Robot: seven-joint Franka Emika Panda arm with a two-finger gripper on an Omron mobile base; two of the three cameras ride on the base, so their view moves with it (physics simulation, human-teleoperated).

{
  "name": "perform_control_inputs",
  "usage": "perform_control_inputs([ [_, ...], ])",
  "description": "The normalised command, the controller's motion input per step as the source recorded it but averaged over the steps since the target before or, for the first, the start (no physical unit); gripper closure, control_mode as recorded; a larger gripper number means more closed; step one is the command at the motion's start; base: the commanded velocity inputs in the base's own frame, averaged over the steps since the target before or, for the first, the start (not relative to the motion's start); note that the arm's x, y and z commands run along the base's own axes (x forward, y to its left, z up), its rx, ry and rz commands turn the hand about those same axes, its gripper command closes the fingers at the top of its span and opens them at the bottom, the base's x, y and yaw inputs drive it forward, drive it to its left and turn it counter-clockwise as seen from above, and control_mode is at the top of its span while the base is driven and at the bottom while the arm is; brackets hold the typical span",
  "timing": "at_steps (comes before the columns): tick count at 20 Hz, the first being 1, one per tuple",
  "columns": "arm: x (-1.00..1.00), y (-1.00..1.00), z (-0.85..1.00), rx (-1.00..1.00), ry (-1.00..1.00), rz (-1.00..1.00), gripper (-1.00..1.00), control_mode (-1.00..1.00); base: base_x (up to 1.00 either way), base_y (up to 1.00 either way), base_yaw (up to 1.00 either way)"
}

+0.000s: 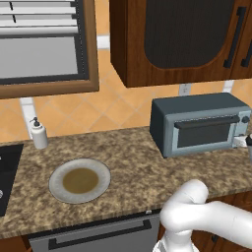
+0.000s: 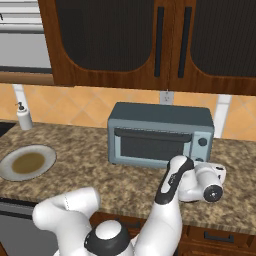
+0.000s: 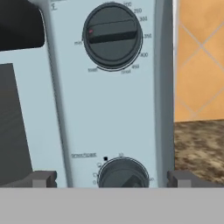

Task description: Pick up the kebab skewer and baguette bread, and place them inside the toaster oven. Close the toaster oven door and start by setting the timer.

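I have my gripper [image 3: 111, 179] wide open and holding nothing, right in front of the oven [image 2: 160, 134] with its door [image 2: 152, 142] shut, and the lower knob [image 3: 123, 173] sits straight ahead between my two fingers, below the big knob [image 3: 112, 36].

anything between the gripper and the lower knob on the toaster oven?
Nothing visible. In the hand view the open gripper faces the toaster oven control panel, fingertips flanking the lower knob, with no object between. Whether they touch it can't be told.
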Motion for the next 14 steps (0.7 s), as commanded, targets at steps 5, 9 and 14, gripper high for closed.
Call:
perform_control_inputs([
  [5,0.0,0.0,-0.11,0.0,0.0,0.0,-1.0,-1.0,0.0,0.0,0.0],
  [9,0.08,0.0,0.0,0.0,0.0,0.0,-1.0,-1.0,0.0,0.0,0.0],
  [14,0.02,-0.01,0.0,0.0,0.0,0.0,-1.0,-1.0,0.0,0.0,0.0],
])
